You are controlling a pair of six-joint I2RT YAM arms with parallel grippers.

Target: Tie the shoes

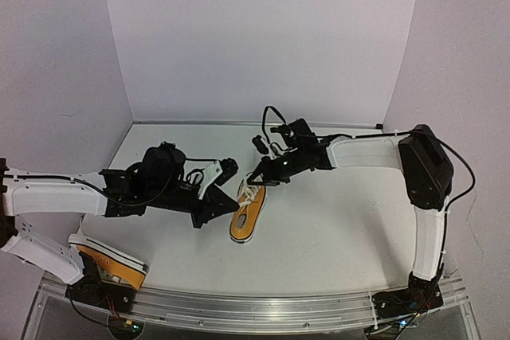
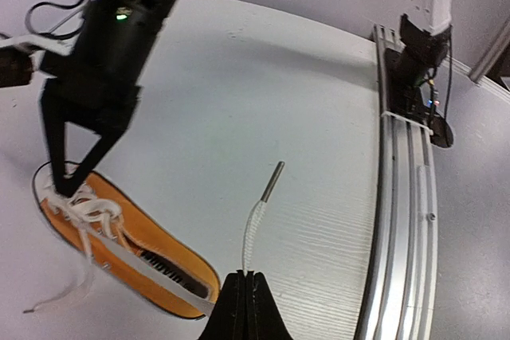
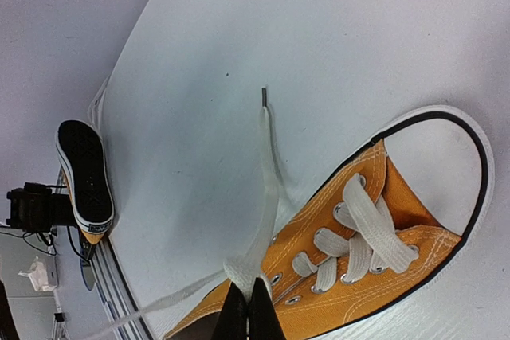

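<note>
One orange-yellow shoe [image 1: 247, 217] lies mid-table, toe away from me, white laces loose. My left gripper [image 1: 223, 206] sits at its left side, shut on a lace end. In the left wrist view the closed fingertips [image 2: 245, 283] pinch the lace, whose aglet tip [image 2: 273, 181] sticks out past them, beside the shoe [image 2: 131, 248]. My right gripper [image 1: 256, 181] is above the laced part, shut on a fold of the other lace [image 3: 249, 276] over the shoe [image 3: 382, 232]. The second shoe [image 1: 111, 265] lies at the near left edge, on its side [image 3: 84, 177].
A metal rail [image 1: 263, 305] runs along the near edge and shows in the left wrist view [image 2: 402, 220]. The right arm's base [image 2: 422, 45] stands on it. Purple walls close the table at the back and both sides. Cables [image 1: 271, 121] loop above the right wrist.
</note>
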